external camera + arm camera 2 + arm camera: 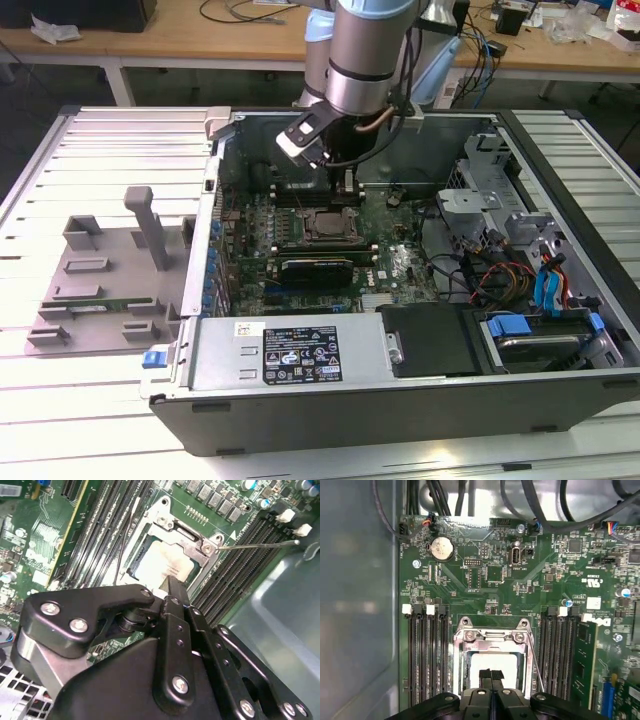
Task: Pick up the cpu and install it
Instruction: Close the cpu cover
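Centre of the exterior view, inside the open computer case (400, 400): my jaws hang straight over the socket (322, 226). Jaws narrow, fingertips (485, 676) pressed side by side, nothing gripped between them. In the first wrist view the cpu (492, 661) lies flat in the socket: square, pale silver-grey top, thin light rim. Fingertips sit over its near edge; touching or just above, cannot tell. Metal frame (490, 636) borders the cpu on the sides I see. Thin lever rod (536, 666) runs just beside the frame. Black memory slots (426, 655) flank the socket close on both sides, with a green memory stick (585, 662) seated further out. Case wall (360, 605) is near one bank of slots. Open room straight up from the board. Slatted table (40, 430) surrounds the case.
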{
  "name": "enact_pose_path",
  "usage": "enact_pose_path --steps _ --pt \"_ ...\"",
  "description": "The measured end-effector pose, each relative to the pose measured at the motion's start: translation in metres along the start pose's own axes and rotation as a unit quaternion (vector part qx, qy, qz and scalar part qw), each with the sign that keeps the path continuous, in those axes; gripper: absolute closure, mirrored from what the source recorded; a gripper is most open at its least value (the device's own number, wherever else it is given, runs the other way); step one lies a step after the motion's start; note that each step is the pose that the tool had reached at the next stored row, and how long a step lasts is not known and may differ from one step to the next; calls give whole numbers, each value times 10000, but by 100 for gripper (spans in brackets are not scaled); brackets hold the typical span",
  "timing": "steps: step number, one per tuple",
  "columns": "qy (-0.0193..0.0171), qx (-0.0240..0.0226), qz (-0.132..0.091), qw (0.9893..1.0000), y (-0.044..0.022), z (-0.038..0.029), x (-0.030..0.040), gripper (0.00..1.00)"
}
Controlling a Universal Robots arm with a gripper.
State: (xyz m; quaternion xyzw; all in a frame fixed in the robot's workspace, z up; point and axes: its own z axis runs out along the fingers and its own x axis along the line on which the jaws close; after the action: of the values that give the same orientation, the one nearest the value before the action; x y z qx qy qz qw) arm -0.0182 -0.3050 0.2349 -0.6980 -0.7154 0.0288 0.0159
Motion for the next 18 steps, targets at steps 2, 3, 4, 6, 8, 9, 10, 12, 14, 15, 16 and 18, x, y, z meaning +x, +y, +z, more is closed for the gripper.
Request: enact_pose_path --steps 2,3,4,6,8,9,10,12,14,15,16,18 --pt "0 0 0 10000 -5 -78 -1 89" --pt "0 0 0 10000 -6 -101 -2 89" --pt "0 0 0 10000 -11 -165 -3 89" --pt "0 0 0 10000 -15 -232 -4 89" --pt "1 -1 0 10000 -16 -258 -4 89" --pt "2 -1 0 10000 -16 -258 -4 89" --pt "0 0 0 10000 -16 -259 -4 89" --pt "0 0 0 10000 -16 -259 -4 89" --pt "0 0 0 10000 -16 -260 -5 89" --pt "0 0 0 10000 -17 -260 -4 89" --pt "0 0 0 10000 -17 -260 -4 89" --pt "0 0 -1 10000 -17 -261 -5 89"
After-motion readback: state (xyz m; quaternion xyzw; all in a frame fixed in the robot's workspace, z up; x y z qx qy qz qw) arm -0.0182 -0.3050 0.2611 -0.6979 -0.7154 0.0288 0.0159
